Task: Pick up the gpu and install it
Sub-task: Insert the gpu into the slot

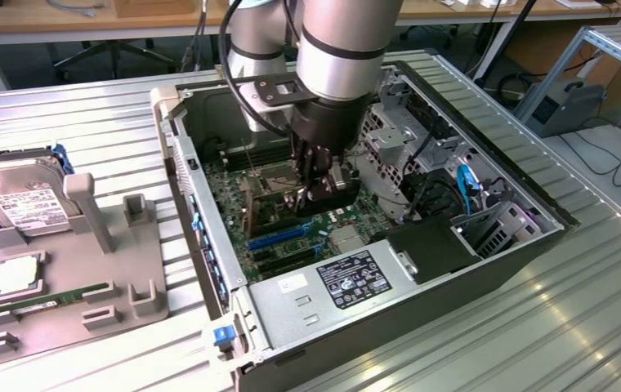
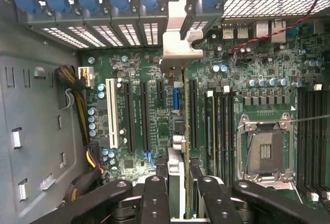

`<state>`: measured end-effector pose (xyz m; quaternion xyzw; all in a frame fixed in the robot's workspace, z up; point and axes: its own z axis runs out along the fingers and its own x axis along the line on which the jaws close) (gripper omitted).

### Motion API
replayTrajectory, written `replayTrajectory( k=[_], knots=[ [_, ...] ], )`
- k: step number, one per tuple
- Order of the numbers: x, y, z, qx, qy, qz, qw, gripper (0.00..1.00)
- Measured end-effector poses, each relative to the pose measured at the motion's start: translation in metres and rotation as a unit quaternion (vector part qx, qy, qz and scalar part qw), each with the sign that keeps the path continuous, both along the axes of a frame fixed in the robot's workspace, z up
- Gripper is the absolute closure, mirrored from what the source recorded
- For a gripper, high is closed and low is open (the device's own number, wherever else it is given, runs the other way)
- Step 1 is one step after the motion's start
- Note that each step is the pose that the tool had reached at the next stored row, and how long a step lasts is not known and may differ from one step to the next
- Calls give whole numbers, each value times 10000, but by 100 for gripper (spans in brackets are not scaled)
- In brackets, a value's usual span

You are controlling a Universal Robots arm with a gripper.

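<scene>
Gripper (image 1: 327,189) at centre frame, inside the open case (image 1: 529,214), fingers clamped on the gpu (image 2: 176,131), edge-down over the motherboard (image 2: 247,64).

The gpu (image 1: 327,189) is standing on edge inside the open computer case, hanging just above the green motherboard among its expansion slots. It is showing as a thin, dark card, largely covered from the exterior view. In the wrist view the gpu (image 2: 176,147) is appearing edge-on as a narrow strip running up the board, with its silvery metal bracket (image 2: 178,41) at the far end, reaching the row of blue-clipped rear slot openings.
</scene>
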<state>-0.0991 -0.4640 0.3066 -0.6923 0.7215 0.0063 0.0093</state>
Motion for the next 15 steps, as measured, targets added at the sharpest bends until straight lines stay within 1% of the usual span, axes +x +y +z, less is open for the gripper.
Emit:
replayTrajectory(
  k=[3,4,6,10,13,15],
  knots=[
    [-41,18,-1,-4,0,0,10000,73],
    [-65,32,-2,-10,0,-2,10000,73],
    [-89,42,-8,-20,0,-3,10000,73],
    [-126,43,-37,-64,0,-7,10000,73],
    [-151,42,-61,-87,0,-7,10000,73],
    [-162,43,-73,-109,0,-7,9999,73]
  ],
)
